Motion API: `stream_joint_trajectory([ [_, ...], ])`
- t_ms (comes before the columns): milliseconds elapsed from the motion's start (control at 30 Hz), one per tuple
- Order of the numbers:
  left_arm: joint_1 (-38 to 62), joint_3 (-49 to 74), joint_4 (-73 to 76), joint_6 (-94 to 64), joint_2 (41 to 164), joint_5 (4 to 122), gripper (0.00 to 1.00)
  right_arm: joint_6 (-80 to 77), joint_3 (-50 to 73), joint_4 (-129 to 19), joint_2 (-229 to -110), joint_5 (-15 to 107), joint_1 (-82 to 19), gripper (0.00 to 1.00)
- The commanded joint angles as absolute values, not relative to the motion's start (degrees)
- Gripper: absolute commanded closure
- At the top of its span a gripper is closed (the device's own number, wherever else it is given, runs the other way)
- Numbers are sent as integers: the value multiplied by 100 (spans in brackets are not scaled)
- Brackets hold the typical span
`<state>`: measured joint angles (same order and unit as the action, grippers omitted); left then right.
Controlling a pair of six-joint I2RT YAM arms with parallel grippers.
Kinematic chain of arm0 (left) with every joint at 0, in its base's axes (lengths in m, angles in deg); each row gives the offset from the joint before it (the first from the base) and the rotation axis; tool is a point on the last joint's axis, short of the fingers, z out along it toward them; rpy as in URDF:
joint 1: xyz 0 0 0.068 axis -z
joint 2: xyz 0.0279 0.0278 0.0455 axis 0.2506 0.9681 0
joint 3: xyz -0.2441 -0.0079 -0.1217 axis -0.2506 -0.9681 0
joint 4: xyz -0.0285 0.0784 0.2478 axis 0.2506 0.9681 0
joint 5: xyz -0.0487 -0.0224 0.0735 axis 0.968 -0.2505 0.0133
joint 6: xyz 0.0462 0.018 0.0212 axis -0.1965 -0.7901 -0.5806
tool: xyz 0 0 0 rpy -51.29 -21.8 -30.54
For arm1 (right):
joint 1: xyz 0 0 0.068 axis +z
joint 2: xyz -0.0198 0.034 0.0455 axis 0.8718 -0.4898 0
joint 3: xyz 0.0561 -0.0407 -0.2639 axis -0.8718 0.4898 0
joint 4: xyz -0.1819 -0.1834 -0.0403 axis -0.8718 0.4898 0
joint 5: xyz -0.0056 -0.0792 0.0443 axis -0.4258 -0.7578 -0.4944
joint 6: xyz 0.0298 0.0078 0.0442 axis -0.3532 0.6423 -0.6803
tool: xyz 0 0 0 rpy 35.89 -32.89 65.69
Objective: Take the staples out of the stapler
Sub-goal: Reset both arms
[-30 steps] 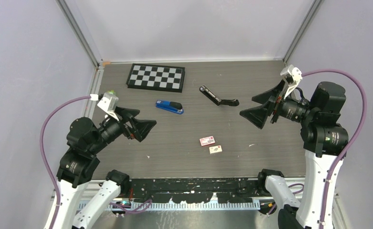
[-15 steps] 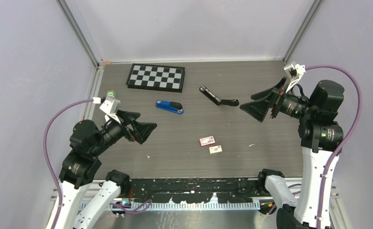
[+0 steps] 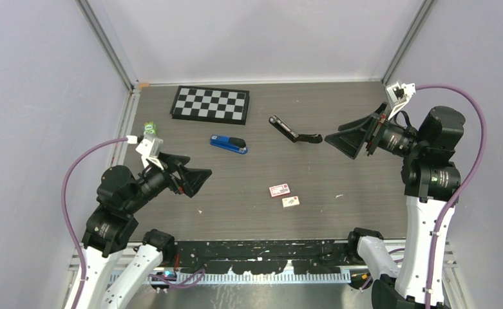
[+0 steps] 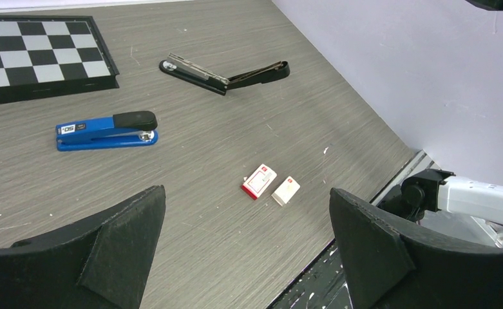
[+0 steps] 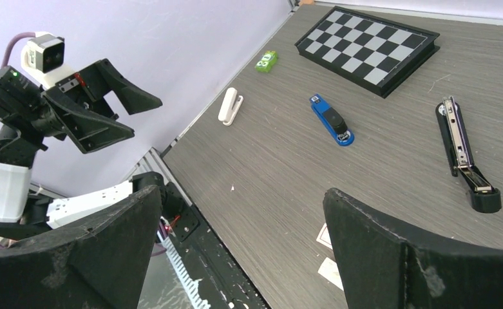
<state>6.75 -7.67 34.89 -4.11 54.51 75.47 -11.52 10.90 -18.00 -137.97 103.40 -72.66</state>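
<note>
A black stapler [image 3: 294,133] lies swung open on the table at centre back, and its silvery rail shows in the left wrist view [image 4: 194,67] and the right wrist view [image 5: 455,129]. I see no loose staples. A blue stapler [image 3: 228,144] lies shut to its left, also in the left wrist view [image 4: 105,131] and the right wrist view [image 5: 332,120]. My left gripper [image 3: 197,165] is open and empty, raised above the left side [image 4: 246,192]. My right gripper [image 3: 335,135] is open and empty, raised just right of the black stapler [image 5: 242,192].
A chessboard [image 3: 210,103] lies at the back. A small red-and-white box [image 3: 279,190] and a small whitish box [image 3: 291,201] lie near the front centre. A green item [image 5: 266,61] and a white item [image 5: 230,106] lie by the left wall.
My right gripper has risen and swung a little toward the back. My left arm has drawn slightly back toward the near edge. Both stay open; nothing on the table moved.
</note>
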Motion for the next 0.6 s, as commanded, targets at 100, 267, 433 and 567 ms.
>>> stream_joint_trajectory([
  [100, 649, -806, 3341, -392, 5333, 7464, 0, -1608, 1129, -2195, -13728, 10336, -7367, 0],
  [267, 650, -850, 3344, -399, 5301, 7400, 0, -1658, 1134, -2235, -13721, 10298, -7397, 0],
  [433, 650, -887, 3366, -438, 5269, 7307, 0, -1667, 1157, -2253, -13714, 10232, -7403, 0],
  [567, 650, -896, 3399, -472, 5264, 7258, 0, -1661, 1168, -2266, -13713, 10173, -7423, 0],
])
